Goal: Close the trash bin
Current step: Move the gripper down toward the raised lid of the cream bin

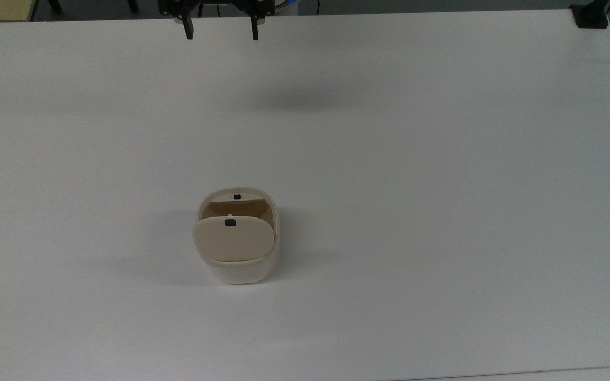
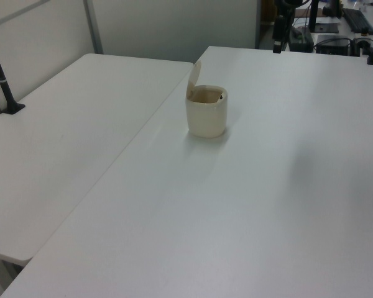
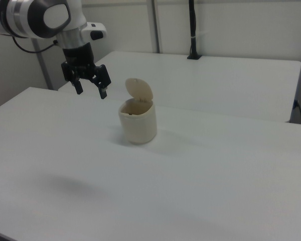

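Note:
The trash bin is a small cream-white tub standing upright on the white table, slightly toward the top view's left of centre. Its beige hinged lid stands raised, so the tan inside shows. A small black button sits on the rim. My gripper hangs open and empty above the table's far edge, well away from the bin. In the right view the gripper hovers in the air to the left of the bin and its upright lid. The left view shows the bin with its lid up.
A second white table adjoins this one, with a black post clamped on it. Another black clamp sits at the top view's top right corner. Wide bare table surface surrounds the bin.

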You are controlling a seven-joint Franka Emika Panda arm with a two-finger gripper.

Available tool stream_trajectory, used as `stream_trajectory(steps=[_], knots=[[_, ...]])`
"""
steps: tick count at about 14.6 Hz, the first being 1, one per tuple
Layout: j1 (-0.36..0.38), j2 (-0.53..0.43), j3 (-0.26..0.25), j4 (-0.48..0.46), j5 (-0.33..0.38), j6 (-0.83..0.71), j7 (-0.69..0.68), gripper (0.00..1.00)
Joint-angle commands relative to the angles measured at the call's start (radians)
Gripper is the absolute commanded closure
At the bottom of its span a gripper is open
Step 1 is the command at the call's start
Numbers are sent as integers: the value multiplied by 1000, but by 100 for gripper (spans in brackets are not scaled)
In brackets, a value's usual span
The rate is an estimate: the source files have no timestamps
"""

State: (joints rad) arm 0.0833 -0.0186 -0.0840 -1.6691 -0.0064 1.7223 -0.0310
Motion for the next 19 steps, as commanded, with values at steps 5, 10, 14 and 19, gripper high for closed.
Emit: stream_trajectory(steps=[5, 10, 14, 19], knots=[[18, -18, -8, -24, -7, 6, -15, 0], [18, -9, -7, -24, -7, 9, -17, 0], [16, 41, -7, -11, 8, 133, 5, 1], [21, 141, -7, 65, 11, 342, 224, 12]])
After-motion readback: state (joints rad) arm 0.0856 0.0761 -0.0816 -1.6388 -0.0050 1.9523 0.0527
